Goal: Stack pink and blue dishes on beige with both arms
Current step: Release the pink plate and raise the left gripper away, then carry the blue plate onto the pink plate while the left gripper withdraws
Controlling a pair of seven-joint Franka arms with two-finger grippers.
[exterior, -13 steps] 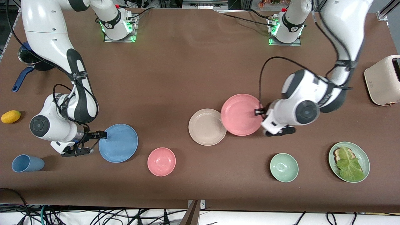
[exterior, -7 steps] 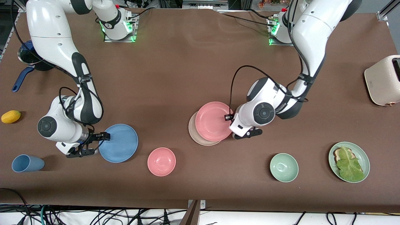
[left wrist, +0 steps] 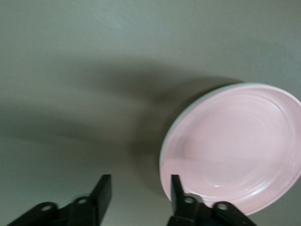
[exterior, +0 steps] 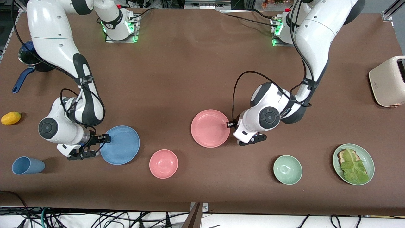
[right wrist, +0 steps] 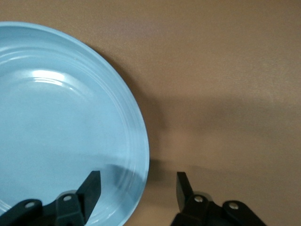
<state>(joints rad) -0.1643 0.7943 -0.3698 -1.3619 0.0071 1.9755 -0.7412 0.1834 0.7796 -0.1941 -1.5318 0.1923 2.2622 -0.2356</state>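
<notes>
Green bowl (exterior: 287, 169): nearest the front camera with the lettuce plate (exterior: 353, 164), toward the left arm's end of the table.
Pink bowl (exterior: 163, 163): near the front edge, between the two stacks of work.
Blue cup (exterior: 28, 165): lay on its side near the front edge at the right arm's end.
Blue plate (exterior: 121, 145): flat on the table, just farther from the camera than the pink bowl, toward the right arm's end.
Right gripper (exterior: 96, 145): at the blue plate's rim; in the right wrist view the fingers (right wrist: 92, 187) stood apart, one over the plate's inside, the other outside the rim, not clamped.
Pink plate (exterior: 210, 128): sat squarely on the beige plate, covering it in the front view.
Beige plate (left wrist: 175, 132): visible only as a thin pale edge under the pink plate in the left wrist view.
Left gripper (exterior: 232, 128): at the pink plate's rim on the side toward the left arm's end; fingers (left wrist: 178, 189) stood apart, one over the plate's inside edge, the other outside it, nothing gripped.
Lemon (exterior: 11, 118): farther back, at the right arm's end.
Toaster (exterior: 387, 81): at the left arm's end.
Dark pot (exterior: 30, 60): farthest back, blue handle, right arm's end.
</notes>
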